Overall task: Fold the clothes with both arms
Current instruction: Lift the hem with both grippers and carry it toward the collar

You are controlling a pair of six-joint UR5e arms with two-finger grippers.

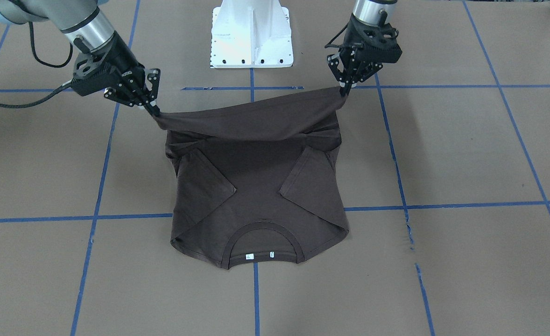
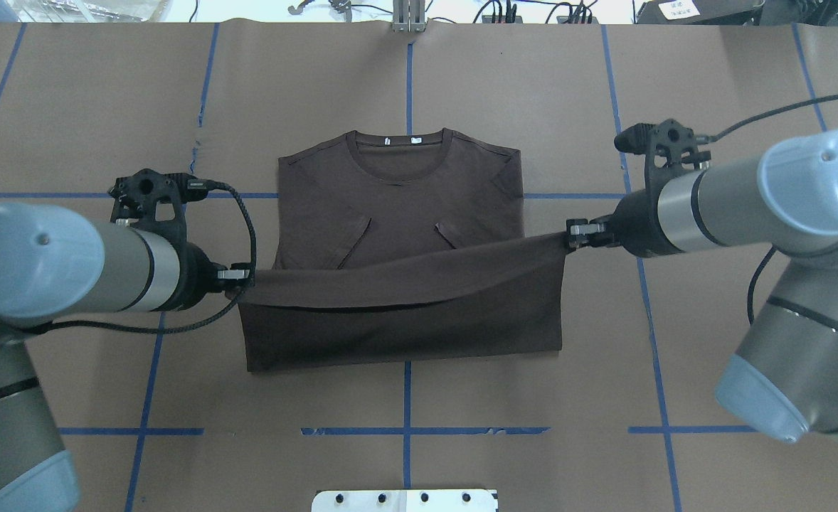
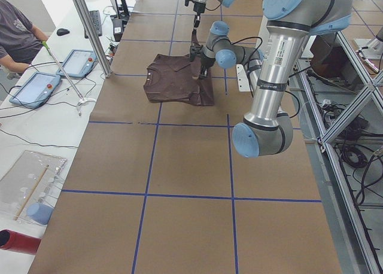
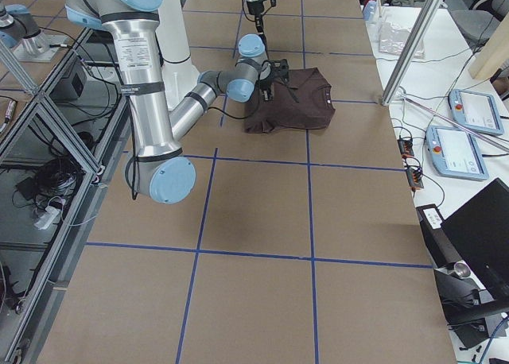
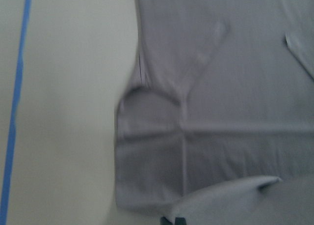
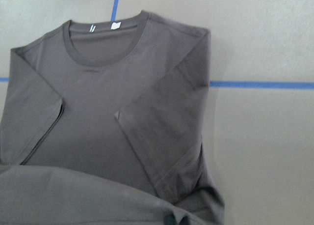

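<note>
The clothes are one dark brown T-shirt (image 1: 256, 186) lying flat on the brown table, both sleeves folded in over the body. Its ribbed collar (image 2: 399, 153) with white labels points away from the robot. The bottom hem is raised off the table and stretched taut between the two arms. My left gripper (image 2: 240, 274) is shut on one hem corner, and it is the gripper on the right (image 1: 343, 90) in the front-facing view. My right gripper (image 2: 573, 233) is shut on the other corner. Both wrist views look down on the T-shirt (image 5: 221, 87) and its folded sleeves (image 6: 162, 131).
The white base pedestal (image 1: 251, 32) stands behind the lifted hem. Blue tape lines (image 1: 410, 205) grid the brown table. At the far side in the left view sit a person (image 3: 18, 34), tablets (image 3: 36, 85) and a metal post (image 3: 90, 32).
</note>
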